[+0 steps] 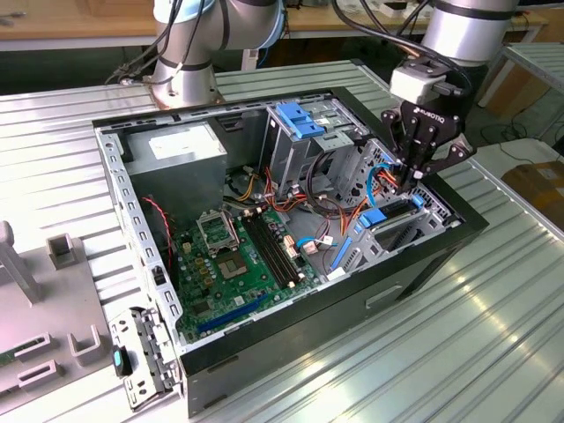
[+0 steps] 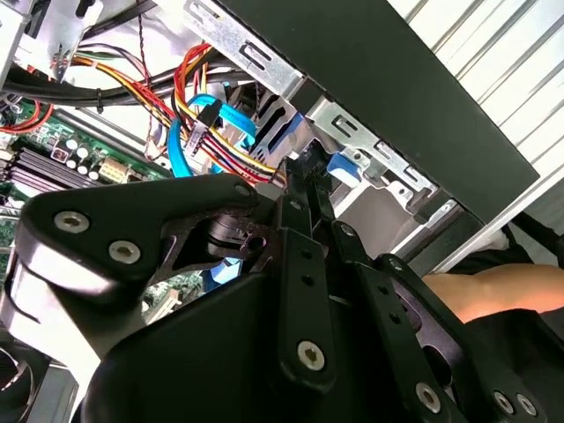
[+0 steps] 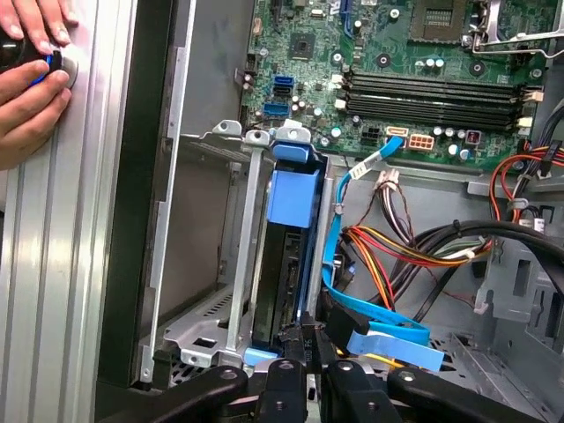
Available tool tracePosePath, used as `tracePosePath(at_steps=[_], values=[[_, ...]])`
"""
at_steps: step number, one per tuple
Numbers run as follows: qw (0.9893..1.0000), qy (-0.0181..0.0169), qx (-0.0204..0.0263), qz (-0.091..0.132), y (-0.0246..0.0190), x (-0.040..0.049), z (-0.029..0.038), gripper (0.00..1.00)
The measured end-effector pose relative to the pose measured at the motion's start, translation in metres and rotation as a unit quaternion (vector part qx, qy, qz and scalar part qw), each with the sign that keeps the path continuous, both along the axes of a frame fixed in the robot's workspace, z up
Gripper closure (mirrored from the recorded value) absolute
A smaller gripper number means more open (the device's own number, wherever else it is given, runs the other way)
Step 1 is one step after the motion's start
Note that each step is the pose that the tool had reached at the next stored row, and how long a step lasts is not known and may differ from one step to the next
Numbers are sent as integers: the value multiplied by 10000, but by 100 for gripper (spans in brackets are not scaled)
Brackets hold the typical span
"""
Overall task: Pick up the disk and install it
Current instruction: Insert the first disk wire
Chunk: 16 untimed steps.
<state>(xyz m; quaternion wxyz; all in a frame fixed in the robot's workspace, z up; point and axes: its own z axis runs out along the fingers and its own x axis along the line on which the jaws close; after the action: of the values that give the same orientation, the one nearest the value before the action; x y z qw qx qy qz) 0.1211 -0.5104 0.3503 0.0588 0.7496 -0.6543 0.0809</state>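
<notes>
gripper (image 1: 414, 173): matt black metal links
disk (image 3: 284, 264): dark body, smooth blue plastic rails
computer case (image 1: 119, 189): bare grey sheet metal
table (image 1: 493, 317): ribbed shiny metal

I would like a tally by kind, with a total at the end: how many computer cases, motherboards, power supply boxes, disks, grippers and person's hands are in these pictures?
computer case: 1
motherboard: 1
power supply box: 1
disk, standing in its bay: 1
gripper: 1
hands, beside the case: 2
Total: 7
</notes>
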Motion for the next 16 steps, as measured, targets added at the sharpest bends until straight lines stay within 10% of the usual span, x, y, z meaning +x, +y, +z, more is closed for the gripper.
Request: tracePosePath(at_steps=[7,10,16], values=[[10000,0,19,-2,-2,-1,0,84],[9995,-1,310,-37,-26,-1,0,84],[9985,0,549,-53,-56,37,0,84]])
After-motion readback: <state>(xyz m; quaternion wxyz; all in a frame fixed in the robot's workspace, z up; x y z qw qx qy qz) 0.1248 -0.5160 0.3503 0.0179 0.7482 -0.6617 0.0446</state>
